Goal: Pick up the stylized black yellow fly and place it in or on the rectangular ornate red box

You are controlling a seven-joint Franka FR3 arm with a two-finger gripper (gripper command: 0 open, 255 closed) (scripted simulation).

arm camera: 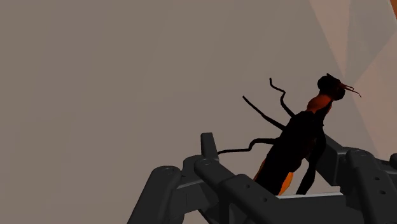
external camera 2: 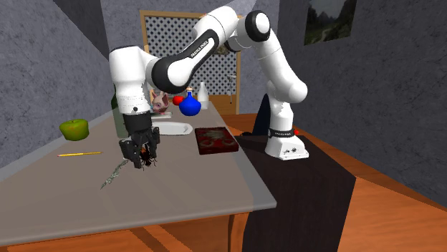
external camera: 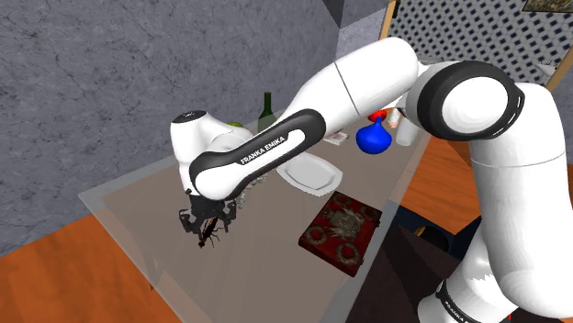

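Calling the pick-up half done, or near enough. Seeing the all-black two-finger gripper (arm camera: 273,175) spread open around the body of the stylized black fly with orange-yellow patches and long thin legs (arm camera: 299,137), with head and legs poking out past the fingertips. Looks still lying on the flat grey tabletop (external camera 2: 186,190), out toward the shoulder view's left. Not delivered yet: spotting the rectangular ornate red box with raised rings on top (external camera: 342,229) lying flat on the same table, well apart from the fly, closer to the stand and near a white squarish plate (external camera: 308,172). Nothing resting on it so far. Left to do, at a guess: close the fingers on the fly, lift, carry across toward the stand side, set down on the box top, let go.
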